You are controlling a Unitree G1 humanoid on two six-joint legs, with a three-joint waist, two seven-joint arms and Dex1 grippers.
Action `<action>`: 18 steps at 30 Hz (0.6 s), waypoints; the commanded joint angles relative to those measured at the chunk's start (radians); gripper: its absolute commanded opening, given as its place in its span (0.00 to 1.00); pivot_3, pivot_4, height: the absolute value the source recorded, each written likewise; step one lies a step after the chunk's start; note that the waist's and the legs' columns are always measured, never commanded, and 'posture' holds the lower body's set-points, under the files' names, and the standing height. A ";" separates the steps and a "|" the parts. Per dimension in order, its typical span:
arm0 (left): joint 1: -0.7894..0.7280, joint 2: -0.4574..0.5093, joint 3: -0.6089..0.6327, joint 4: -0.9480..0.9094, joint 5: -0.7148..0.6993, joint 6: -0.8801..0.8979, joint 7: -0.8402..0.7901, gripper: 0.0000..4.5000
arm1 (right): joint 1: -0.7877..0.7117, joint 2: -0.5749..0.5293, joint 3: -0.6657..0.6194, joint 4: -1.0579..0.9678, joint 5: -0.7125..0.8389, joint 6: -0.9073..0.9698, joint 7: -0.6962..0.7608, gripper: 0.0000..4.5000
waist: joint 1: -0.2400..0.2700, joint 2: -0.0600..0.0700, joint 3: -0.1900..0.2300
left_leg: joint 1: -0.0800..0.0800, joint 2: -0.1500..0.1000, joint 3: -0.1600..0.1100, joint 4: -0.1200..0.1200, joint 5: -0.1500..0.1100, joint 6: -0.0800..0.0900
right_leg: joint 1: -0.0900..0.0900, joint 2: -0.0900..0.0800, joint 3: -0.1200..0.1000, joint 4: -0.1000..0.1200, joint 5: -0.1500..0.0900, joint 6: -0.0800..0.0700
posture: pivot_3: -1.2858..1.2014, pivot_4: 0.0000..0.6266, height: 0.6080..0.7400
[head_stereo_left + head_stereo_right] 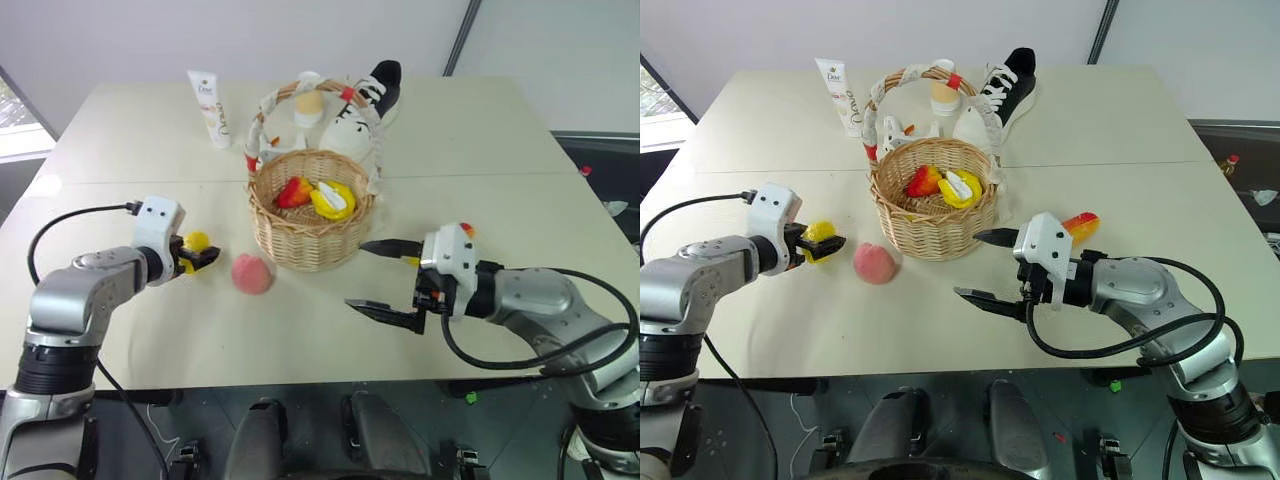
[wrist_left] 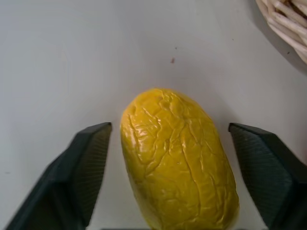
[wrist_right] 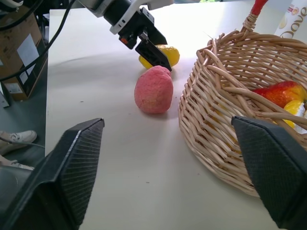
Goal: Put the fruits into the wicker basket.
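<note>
On the beige table (image 1: pixel 480 140) the wicker basket (image 1: pixel 312 215) stands at centre, its cloth-wrapped handle arching over it. Inside lie a red-and-orange fruit piece (image 1: pixel 294 192) and a yellow-and-white one (image 1: pixel 334 200). Just beyond the basket stand a black-and-white shoe (image 1: pixel 366 112) and a small cup-like item (image 1: pixel 308 106); a white lotion tube (image 1: pixel 210 108) stands to the far left of the basket.

Right end effector (image 1: pixel 375 280): near-right of the basket, pointing left, fingers spread wide with nothing between them. Mango (image 1: pixel 1080 224) lies on the table just behind this arm's wrist, partly hidden.

Left end effector (image 1: pixel 205 256): left of the basket, fingers apart on either side of the lemon (image 1: pixel 198 241); in the left wrist view a gap shows between each finger and the lemon, so no pinch.

Peach (image 1: pixel 252 273) rests on the table near-left of the basket, between basket and lemon, close to both.
</note>
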 commanded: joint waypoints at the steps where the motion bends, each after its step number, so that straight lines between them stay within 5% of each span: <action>1: -0.006 0.011 0.015 -0.013 0.023 -0.008 -0.009 0.49 | -0.002 0.009 -0.010 -0.010 -0.011 -0.029 -0.002 1.00 | 0.000 0.000 0.000 | 0.000 0.000 0.000 0.000 0.000 0.000 | 0.000 0.000 0.000 0.000 0.000 0.000 | 0.52 0.24 1.00; 3: -0.006 0.017 0.014 -0.011 0.030 -0.003 -0.015 0.39 | -0.004 0.010 -0.013 -0.009 -0.013 -0.030 -0.002 1.00 | 0.000 0.000 0.000 | 0.000 0.000 0.000 0.000 0.000 0.000 | 0.000 0.000 0.000 0.000 0.000 0.000 | 0.52 0.24 1.00; 8: -0.022 0.037 0.098 -0.041 0.006 -0.100 -0.079 0.39 | -0.013 0.006 -0.027 0.004 -0.024 -0.035 -0.004 1.00 | 0.000 0.000 0.000 | 0.000 0.000 0.000 0.000 0.000 0.000 | 0.000 0.000 0.001 0.000 0.000 0.000 | 0.52 0.24 1.00; 11: -0.053 0.013 0.163 -0.194 -0.139 -0.147 -0.203 0.39 | -0.018 -0.002 -0.042 0.016 -0.028 -0.037 -0.001 1.00 | 0.004 0.000 0.000 | 0.000 0.001 0.000 0.000 0.000 0.000 | 0.000 -0.001 0.000 0.000 0.000 0.000 | 0.52 0.24 1.00; 14: -0.165 -0.052 0.024 -0.304 -0.189 -0.123 -0.233 0.39 | -0.043 0.001 -0.042 0.036 -0.036 -0.040 0.003 1.00 | 0.030 0.000 0.000 | -0.001 0.000 0.000 0.001 0.000 0.000 | 0.000 -0.002 0.000 0.000 0.000 0.000 | 0.52 0.24 1.00; 18: -0.318 -0.172 -0.167 -0.180 -0.054 -0.170 -0.169 0.39 | -0.068 0.020 -0.021 0.042 -0.044 -0.038 -0.007 1.00 | 0.028 0.000 0.000 | 0.000 -0.004 0.001 0.002 0.000 0.000 | 0.003 -0.002 0.001 -0.002 0.002 0.003 | 0.52 0.24 1.00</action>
